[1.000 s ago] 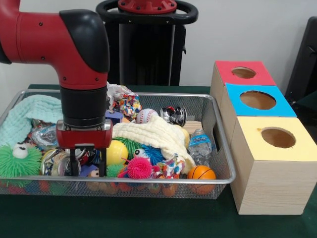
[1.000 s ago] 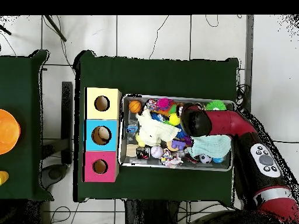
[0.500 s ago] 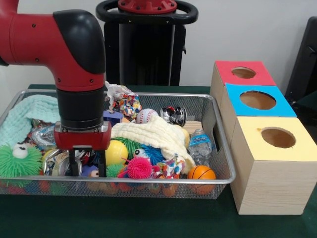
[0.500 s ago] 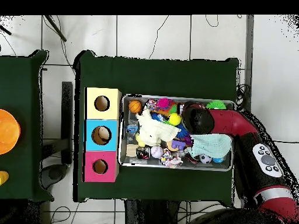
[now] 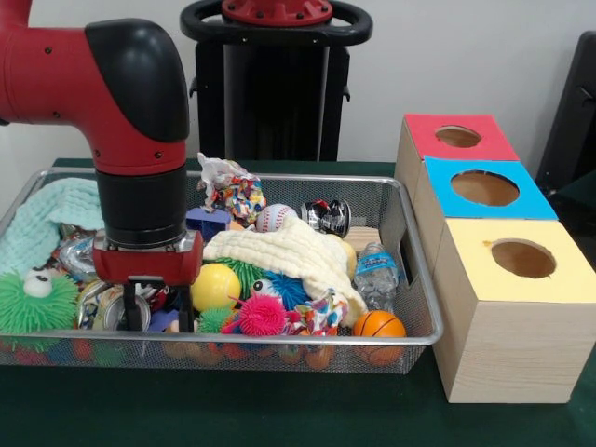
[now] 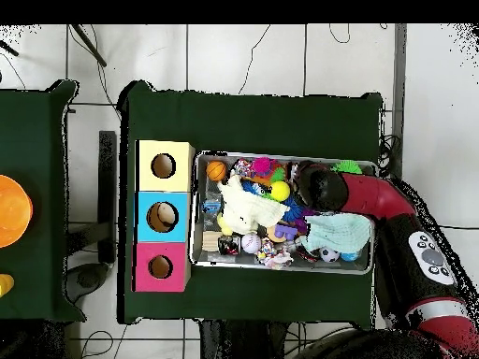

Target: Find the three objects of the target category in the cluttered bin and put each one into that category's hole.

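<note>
Currently, front view: end effector [image 5: 157, 317] released, fingers spread, low in bin [image 5: 410, 340] at 8 o'clock over crushed can [image 5: 116, 307]; search step. Overhead view: arm [image 6: 374, 201] covers bin's 2 o'clock corner; holes [image 6: 163, 165] at 9 o'clock. Target category unclear; next move calls for closing on one item.

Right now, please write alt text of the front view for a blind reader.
A red and black robot arm holds its tool, open, low in a wire mesh bin cluttered with toys, beside three wooden boxes with round holes, topped red, blue and yellow.
</note>
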Robot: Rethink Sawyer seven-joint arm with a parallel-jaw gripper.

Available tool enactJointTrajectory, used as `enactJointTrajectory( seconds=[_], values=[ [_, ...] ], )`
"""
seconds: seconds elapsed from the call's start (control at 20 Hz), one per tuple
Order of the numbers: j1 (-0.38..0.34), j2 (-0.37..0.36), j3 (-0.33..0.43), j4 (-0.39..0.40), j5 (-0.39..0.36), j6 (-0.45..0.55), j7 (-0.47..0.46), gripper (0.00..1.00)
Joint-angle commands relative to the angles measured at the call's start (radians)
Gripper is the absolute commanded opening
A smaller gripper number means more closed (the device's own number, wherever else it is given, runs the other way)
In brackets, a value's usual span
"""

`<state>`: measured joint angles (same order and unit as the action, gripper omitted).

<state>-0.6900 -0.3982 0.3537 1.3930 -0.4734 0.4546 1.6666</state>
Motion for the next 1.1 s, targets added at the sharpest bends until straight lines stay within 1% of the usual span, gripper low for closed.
enactJointTrajectory(
  seconds=[0.05,0.25,0.45,0.5,0.8,1.0,1.1],
  values=[
    [0.010,0.242,-0.106,-0.004,-0.010,0.064,0.110,1.00],
    [0.018,0.245,-0.117,0.000,0.015,0.075,0.109,1.00],
    [0.027,0.260,-0.130,-0.002,0.057,0.086,0.114,1.00],
    [0.019,0.264,-0.124,0.008,0.073,0.075,0.119,1.00],
    [0.041,0.270,-0.149,0.028,0.116,0.029,0.145,1.00],
    [0.059,0.266,-0.167,0.042,0.124,-0.006,0.151,1.00],
    [0.080,0.260,-0.187,0.046,0.126,-0.011,0.166,1.00]
  ],
)
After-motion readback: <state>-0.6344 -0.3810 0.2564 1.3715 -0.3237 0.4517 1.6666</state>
